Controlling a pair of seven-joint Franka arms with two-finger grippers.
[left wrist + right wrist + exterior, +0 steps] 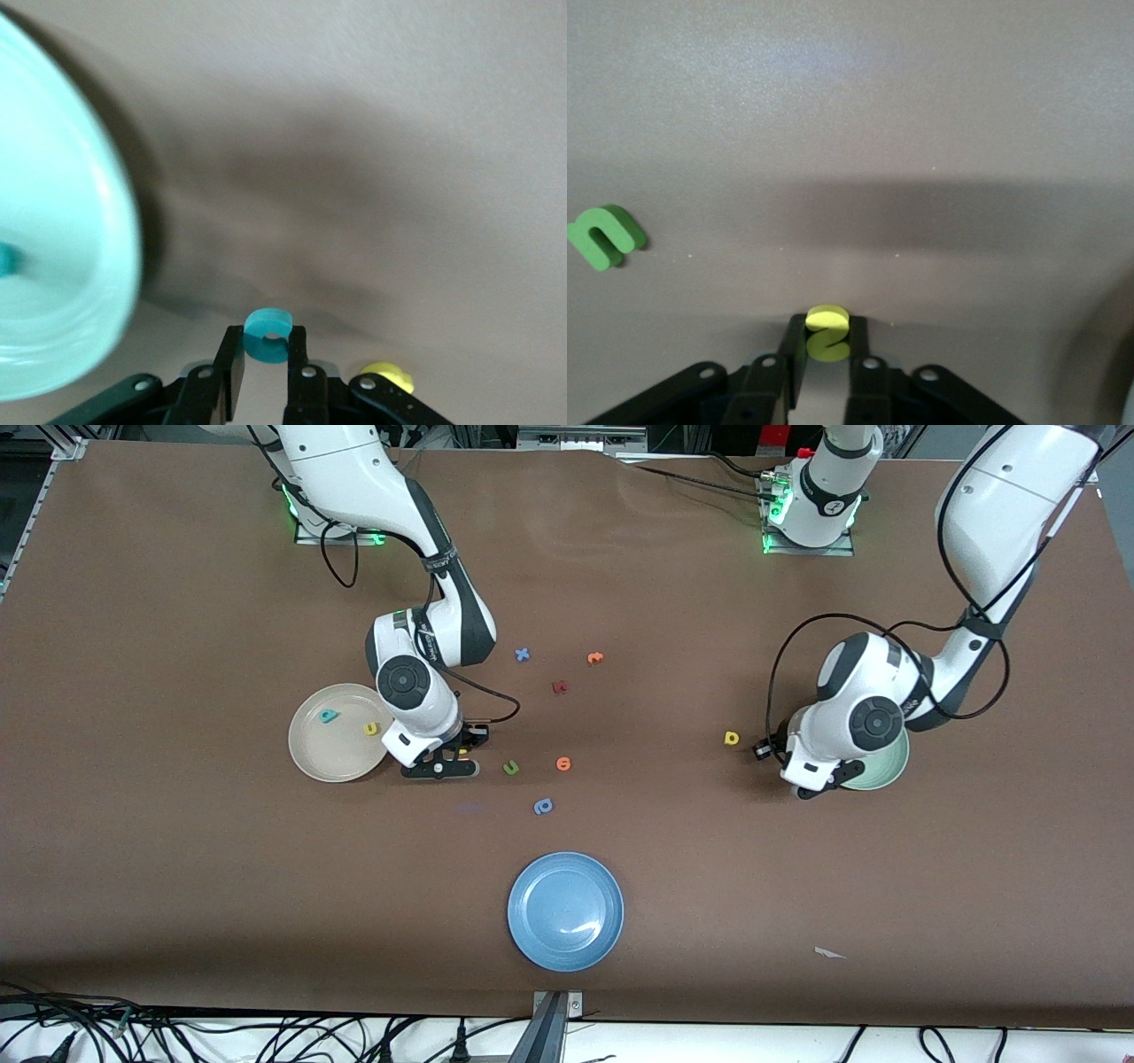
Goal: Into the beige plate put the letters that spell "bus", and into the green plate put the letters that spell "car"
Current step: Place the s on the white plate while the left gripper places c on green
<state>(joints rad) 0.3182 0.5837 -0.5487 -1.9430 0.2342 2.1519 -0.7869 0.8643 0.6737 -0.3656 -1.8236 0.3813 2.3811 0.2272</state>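
I have the beige plate [312,757] at about nine o'clock on the table, already holding the teal "b" [329,716] and yellow "u" [371,729]. Just beside it my right gripper [827,356] has pinched shut on the yellow "s" [827,335], on the table. At three o'clock the left gripper [264,361] is clamped on the teal "c" [267,334] beside the green plate [53,266] (one small teal letter inside); the yellow "a" [731,738] waits nearby.

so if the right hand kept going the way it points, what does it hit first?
Probably just the table. The right hand, shut on the yellow "s", points down at bare brown surface; the green "u" lies off to one side.
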